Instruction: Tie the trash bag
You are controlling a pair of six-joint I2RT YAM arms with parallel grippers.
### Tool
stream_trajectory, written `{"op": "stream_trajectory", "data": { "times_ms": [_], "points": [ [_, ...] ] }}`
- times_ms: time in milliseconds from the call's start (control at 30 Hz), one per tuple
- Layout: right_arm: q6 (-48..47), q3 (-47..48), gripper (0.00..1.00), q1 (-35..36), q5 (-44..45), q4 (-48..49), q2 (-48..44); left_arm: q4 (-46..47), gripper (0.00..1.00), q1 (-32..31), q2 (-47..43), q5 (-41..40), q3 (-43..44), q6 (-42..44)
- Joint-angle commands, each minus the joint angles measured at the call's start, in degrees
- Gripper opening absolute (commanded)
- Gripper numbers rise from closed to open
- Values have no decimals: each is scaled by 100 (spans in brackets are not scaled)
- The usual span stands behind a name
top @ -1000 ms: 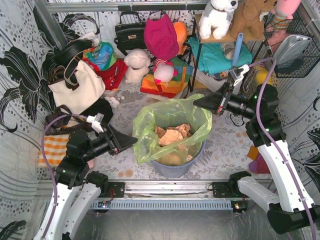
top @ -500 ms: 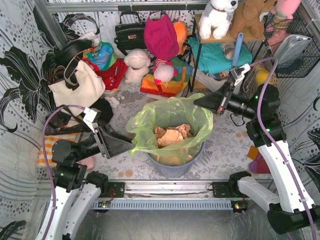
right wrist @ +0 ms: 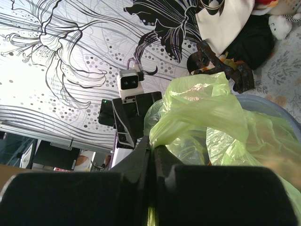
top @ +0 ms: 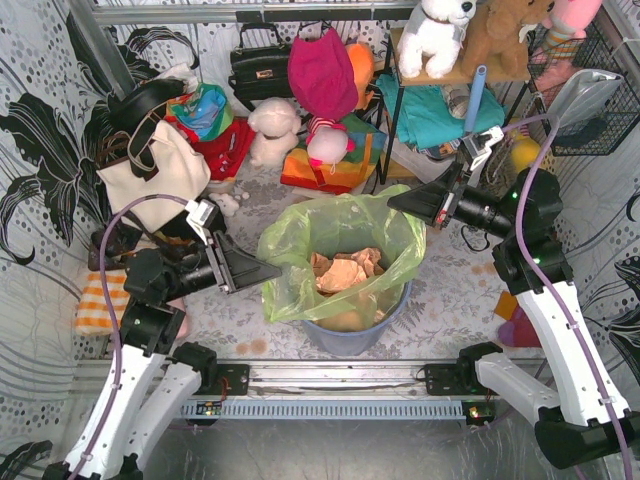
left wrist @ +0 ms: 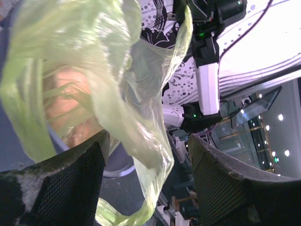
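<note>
Trash bag (top: pixel 305 245): right gripper (top: pixel 392 203) clamps the 2 o'clock rim. Left gripper (top: pixel 272 271), jaws apart, has returned to the 9 o'clock rim. Second grasp pending.

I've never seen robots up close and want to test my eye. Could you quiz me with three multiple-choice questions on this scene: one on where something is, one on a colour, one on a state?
1. Where does the bag sit?
A) in the round bin
B) on the shelf
C) inside the white tote

2. What colour is the bag?
A) black
B) lime green
C) red

3. What is the right gripper doing?
A) standing wide open
B) shut on the bag's rim
C) holding a plush toy

Answers:
1 A: the bag lines the bin, its rim standing above it.
2 B: it is green film, with brown paper showing through.
3 B: the right wrist view shows its fingers closed, with green film pinched between them.
</note>
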Motion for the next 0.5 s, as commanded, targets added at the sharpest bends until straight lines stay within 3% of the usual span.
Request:
{"op": "stream_trajectory", "data": {
  "times_ms": [0,100,233,333,467],
  "points": [
    [28,-18,4,8,36,318,-93,256,76,-14,-35,-234,11,-153],
    [28,-11,4,9,12,340,-77,-1167,76,-14,16,-441,684,661],
    [11,-2,4,5,19,334,-80,-3379,76,-14,95,-1474,1855,1837],
    [15,-26,4,8,18,345,-73,-4614,75,-13,160,-2483,2330,2152],
    [33,-87,4,7,5,354,-63,-5497,72,-14,126,-3188,2467,2291]
  ]
}}
